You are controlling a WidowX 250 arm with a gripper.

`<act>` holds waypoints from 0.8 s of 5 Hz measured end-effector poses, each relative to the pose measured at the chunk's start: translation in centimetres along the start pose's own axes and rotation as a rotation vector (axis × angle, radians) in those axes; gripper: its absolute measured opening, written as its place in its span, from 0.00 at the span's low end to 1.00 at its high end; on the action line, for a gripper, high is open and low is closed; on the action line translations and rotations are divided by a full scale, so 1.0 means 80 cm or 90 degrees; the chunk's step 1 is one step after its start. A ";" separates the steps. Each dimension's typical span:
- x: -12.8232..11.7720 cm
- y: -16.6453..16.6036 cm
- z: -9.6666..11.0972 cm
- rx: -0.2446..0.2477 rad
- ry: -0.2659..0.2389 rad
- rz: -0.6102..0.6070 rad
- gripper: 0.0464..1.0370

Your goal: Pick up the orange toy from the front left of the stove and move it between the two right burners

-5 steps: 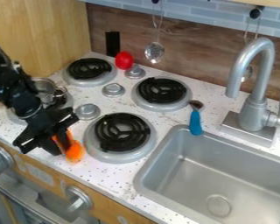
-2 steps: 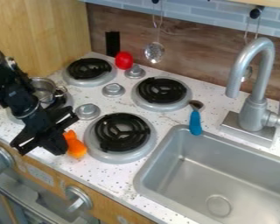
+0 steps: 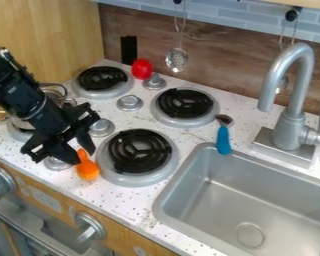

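The black gripper (image 3: pixel 83 155) hangs over the counter at the left, left of the front burner, with its two fingers apart. The narrow upper end of an orange toy (image 3: pixel 88 170) shows beside and partly between the fingertips; its rounder part rests on the counter near the front edge. Whether they touch cannot be told. The arm partly hides a metal pot on the left burner. A red object (image 3: pixel 142 69) stands by the back wall, and a blue-handled utensil (image 3: pixel 223 140) lies behind the sink's rim.
Black coil burners (image 3: pixel 139 151) and silver knobs (image 3: pixel 129 103) cover the stove area. The sink (image 3: pixel 164 192) is at the right, with a tall faucet (image 3: pixel 293 120) behind it. A slotted spoon (image 3: pixel 177 60) hangs on the back wall. Oven knobs (image 3: pixel 89 226) line the front.
The gripper has lifted slightly and turned, and its fingers have spread off the orange toy. The toy has shifted a little to the right and a silver knob has come into view beside it.
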State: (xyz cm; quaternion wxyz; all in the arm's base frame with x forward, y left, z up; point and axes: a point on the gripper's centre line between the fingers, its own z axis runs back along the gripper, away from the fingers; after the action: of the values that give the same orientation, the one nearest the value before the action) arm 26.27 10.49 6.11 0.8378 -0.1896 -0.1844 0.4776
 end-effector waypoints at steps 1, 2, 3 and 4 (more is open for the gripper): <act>0.003 0.021 -0.025 0.011 0.018 0.017 0.81; 0.014 0.029 -0.047 0.002 0.027 0.029 0.98; 0.031 0.038 -0.048 0.010 0.008 0.049 0.97; 0.038 0.038 -0.049 0.010 -0.004 0.049 0.93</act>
State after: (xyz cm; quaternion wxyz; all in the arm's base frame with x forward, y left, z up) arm 27.43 14.04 1.59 0.8196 -0.1887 -0.1759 0.5116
